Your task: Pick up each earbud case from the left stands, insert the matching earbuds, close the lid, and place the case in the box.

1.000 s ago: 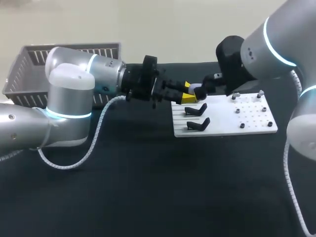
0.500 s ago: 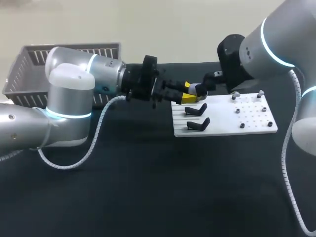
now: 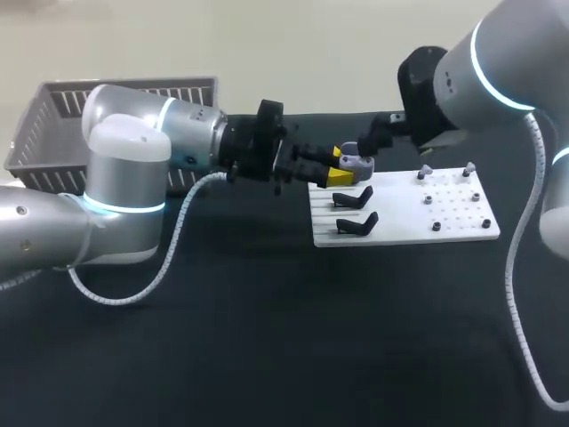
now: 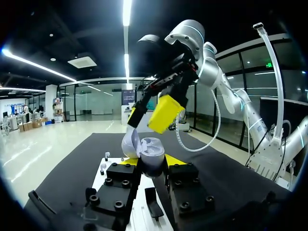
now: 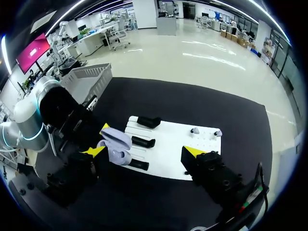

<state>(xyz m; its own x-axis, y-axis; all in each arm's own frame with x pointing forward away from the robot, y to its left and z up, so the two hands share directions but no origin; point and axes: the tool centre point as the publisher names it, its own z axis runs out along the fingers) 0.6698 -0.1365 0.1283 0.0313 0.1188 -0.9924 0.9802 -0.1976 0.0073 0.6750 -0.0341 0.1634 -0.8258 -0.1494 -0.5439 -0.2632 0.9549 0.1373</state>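
Head: left fingers (image 3: 338, 166) are clamped on the open earbud case (image 3: 357, 162), held over the far left edge of the white board (image 3: 444, 227) on the worktop (image 3: 267, 338). Right fingers (image 3: 366, 145) sit just beyond the case. The box (image 3: 53, 124) is far left. Left wrist: case is gripped from both sides, lid up. Right wrist: right fingers are spread wide and empty, with the case by one of them.

The desk (image 3: 267, 338) is black. At mid-right, a white board (image 3: 462, 233) speckled with dark dots carries black stands (image 3: 356, 222). The earbud case (image 3: 356, 162) is pale grey-lilac. At upper left is a grey slatted basket (image 3: 53, 124). The left arm (image 3: 133, 169) and right arm (image 3: 471, 80) are silver-white with glowing cyan rings. The fingertips (image 3: 339, 179) are bright yellow.
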